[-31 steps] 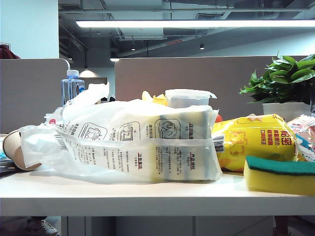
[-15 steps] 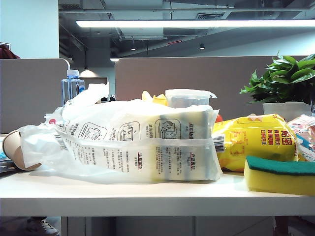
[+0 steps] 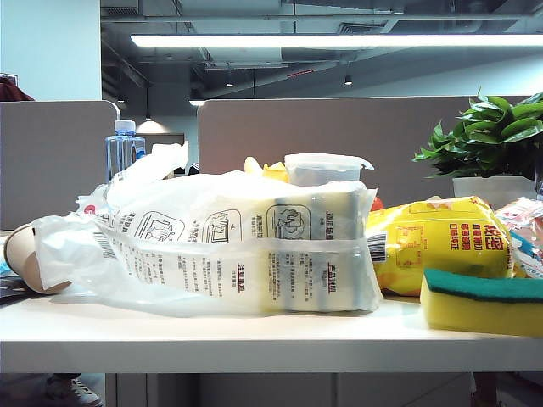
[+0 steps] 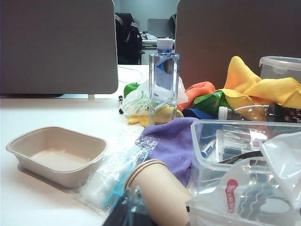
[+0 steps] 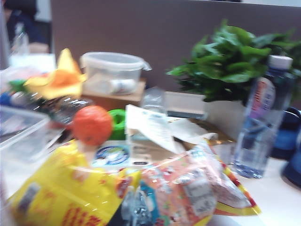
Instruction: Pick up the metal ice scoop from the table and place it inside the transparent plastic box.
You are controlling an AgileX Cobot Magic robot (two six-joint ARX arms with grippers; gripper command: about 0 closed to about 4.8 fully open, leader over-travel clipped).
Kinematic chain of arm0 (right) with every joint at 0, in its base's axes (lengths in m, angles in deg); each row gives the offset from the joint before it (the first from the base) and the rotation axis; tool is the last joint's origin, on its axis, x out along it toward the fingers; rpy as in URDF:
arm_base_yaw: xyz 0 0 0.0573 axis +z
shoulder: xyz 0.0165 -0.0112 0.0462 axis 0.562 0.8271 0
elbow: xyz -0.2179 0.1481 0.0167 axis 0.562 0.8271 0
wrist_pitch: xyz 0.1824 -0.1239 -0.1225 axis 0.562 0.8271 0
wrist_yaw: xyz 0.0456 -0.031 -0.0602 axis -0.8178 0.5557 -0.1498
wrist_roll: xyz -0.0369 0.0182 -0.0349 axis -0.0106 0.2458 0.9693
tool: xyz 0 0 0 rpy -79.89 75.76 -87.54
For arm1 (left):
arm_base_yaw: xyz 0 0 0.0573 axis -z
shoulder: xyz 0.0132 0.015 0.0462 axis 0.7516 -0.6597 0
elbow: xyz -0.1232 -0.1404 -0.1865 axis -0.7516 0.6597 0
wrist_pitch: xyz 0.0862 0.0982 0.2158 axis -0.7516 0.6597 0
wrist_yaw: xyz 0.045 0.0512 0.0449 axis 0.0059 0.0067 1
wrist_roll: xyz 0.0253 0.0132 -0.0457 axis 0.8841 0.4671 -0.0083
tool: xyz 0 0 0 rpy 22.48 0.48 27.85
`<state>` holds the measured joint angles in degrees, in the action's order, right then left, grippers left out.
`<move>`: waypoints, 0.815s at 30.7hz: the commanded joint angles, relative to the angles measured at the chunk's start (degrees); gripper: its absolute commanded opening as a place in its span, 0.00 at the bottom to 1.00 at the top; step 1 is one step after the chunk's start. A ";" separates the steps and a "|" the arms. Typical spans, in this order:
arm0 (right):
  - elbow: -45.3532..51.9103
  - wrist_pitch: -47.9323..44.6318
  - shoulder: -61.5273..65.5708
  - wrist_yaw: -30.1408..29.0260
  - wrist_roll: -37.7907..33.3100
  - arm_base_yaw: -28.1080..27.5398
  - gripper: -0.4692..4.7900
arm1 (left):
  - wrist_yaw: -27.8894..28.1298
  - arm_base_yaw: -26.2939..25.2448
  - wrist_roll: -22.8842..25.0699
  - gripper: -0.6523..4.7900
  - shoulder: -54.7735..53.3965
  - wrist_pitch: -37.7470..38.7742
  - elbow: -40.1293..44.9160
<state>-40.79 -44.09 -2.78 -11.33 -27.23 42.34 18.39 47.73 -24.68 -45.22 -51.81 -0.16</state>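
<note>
- Paper cup lies on its side at the left edge of the exterior view, on the table.
- Printed plastic bag fills the middle.
- Yellow packet and sponge sit at lower right, with the plant behind them.
- Left wrist view: clear box beside a purple cloth.
- Scoop: cannot be picked out in any view.
- Left gripper: fingers clenched.
- Right gripper: out of sight, fingers clenched.
</note>
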 commanded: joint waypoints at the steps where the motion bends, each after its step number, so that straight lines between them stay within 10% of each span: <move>1: 1.33 -3.48 -0.46 0.42 -3.04 -2.56 0.08 | -0.33 0.02 0.04 0.11 -0.02 -0.57 -0.11; 25: 1.33 -5.03 -0.68 -0.07 -3.19 -7.48 0.08 | -0.31 0.02 0.04 0.11 -0.02 -0.09 -0.11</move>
<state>-39.48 -48.13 -3.48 -11.39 -30.18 34.95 18.42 47.75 -24.66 -45.22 -51.70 -0.16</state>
